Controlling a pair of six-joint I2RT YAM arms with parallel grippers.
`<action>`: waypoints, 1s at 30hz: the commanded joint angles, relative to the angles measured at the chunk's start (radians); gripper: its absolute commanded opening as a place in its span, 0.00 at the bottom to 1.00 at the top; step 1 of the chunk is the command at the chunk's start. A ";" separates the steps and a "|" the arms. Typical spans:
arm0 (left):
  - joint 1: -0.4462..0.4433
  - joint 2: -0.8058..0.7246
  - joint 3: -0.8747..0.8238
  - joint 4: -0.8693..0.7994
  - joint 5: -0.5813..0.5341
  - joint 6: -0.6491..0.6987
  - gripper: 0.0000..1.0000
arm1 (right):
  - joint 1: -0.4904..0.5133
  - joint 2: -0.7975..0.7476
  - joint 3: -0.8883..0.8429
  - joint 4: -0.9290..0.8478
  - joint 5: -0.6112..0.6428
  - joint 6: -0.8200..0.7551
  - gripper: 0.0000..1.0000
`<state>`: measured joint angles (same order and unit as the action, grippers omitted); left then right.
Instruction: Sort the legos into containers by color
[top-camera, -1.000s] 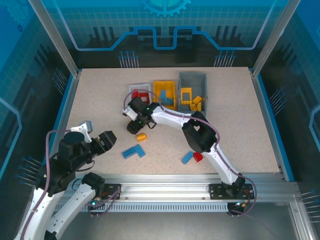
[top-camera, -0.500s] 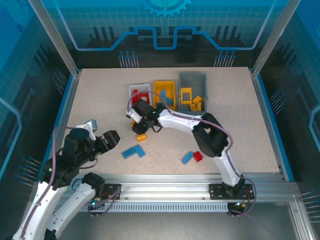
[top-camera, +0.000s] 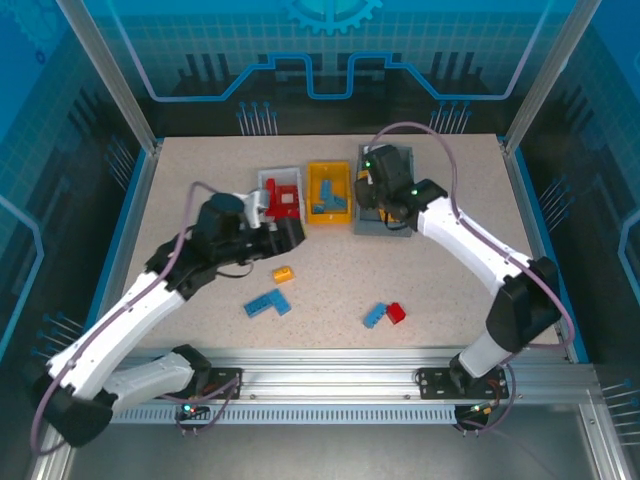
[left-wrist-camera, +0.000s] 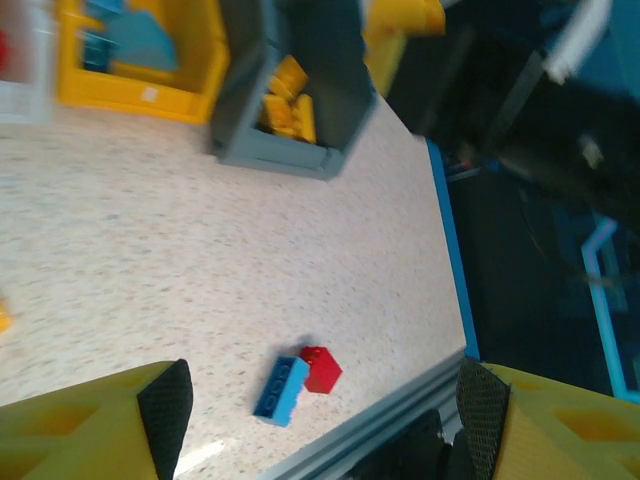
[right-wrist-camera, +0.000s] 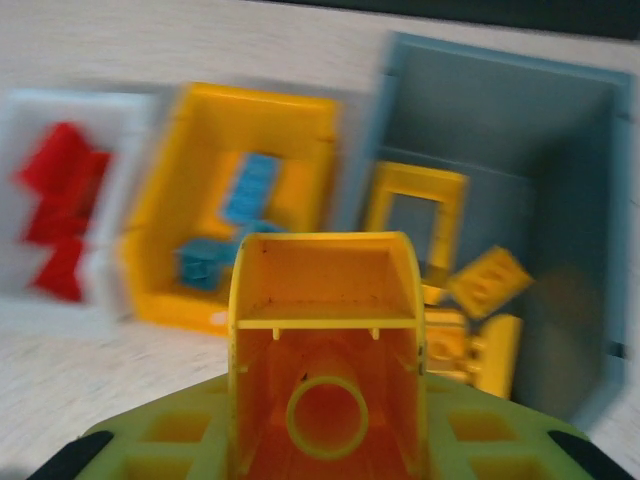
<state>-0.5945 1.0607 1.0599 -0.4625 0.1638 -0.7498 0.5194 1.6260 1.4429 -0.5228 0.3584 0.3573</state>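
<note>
My right gripper (top-camera: 372, 190) hangs over the dark grey bin (top-camera: 402, 158), shut on a yellow-orange brick (right-wrist-camera: 325, 340) whose hollow underside faces the wrist camera. That bin (right-wrist-camera: 585, 250) holds several yellow legos, among them an open frame (right-wrist-camera: 415, 215). Red legos (right-wrist-camera: 60, 205) lie in the white bin (top-camera: 268, 176), blue ones (right-wrist-camera: 245, 195) in the yellow bin (top-camera: 328, 168). My left gripper (top-camera: 287, 234) stands open just in front of the white bin, nothing between its fingers (left-wrist-camera: 165, 410). Loose on the table are an orange brick (top-camera: 283, 273), a blue L-piece (top-camera: 267, 304), a blue brick (left-wrist-camera: 281, 390) and a red brick (left-wrist-camera: 322, 369).
The three bins stand side by side at the middle back of the speckled table (top-camera: 450, 260). A blue rim (left-wrist-camera: 448, 250) and metal rail (top-camera: 330, 365) mark the right and near table edges. The right arm (top-camera: 480, 255) arcs over the right half.
The right gripper shut on a yellow brick beside the orange one and carried it over to the grey bin. The left arm swung from the near left corner up to the white bin.
</note>
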 joint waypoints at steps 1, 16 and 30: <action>-0.083 0.094 0.071 0.155 -0.070 0.055 0.74 | -0.053 0.135 0.109 -0.145 0.107 0.104 0.31; -0.217 0.337 0.139 0.280 -0.165 0.123 0.71 | -0.202 0.653 0.613 -0.345 0.170 0.166 0.33; -0.222 0.256 0.051 0.254 -0.176 0.108 0.71 | -0.182 0.676 0.714 -0.383 0.136 0.166 0.57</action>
<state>-0.8082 1.3636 1.1217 -0.2050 0.0132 -0.6518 0.3264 2.3482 2.1235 -0.8814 0.4900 0.5236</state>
